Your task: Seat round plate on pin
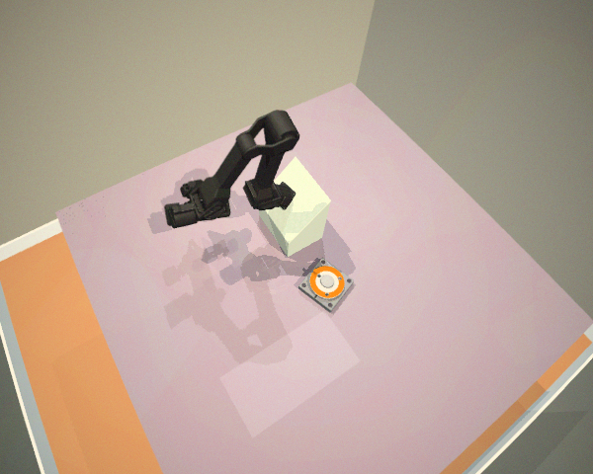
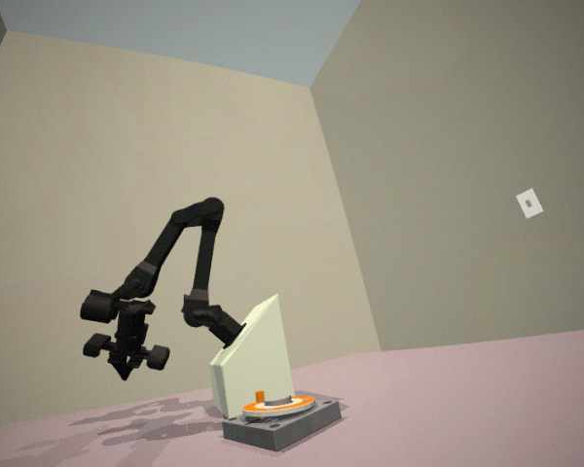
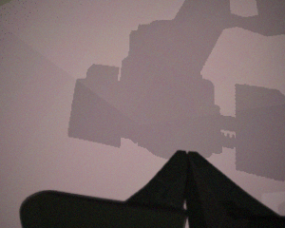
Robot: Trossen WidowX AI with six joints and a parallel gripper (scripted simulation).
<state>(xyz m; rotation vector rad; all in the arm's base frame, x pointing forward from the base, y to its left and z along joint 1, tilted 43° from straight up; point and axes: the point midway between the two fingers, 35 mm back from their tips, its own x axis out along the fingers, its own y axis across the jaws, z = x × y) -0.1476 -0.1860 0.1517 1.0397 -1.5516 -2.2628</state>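
Observation:
The round orange-and-white plate sits on the grey post of the square grey base. Its upright orange tab stands on the side toward the arm. In the exterior view the plate looks level on the base. The pin and holes are too small to make out. My gripper is shut on nothing, fingertips together and pointing down. It hangs above the pink floor, well to the left of the base. The wrist view shows my fingers, floor and the arm's shadow.
The arm is mounted on a pale green block just behind the base. An orange strip and a white rim border the pink floor. A small white wall plate is on the right wall.

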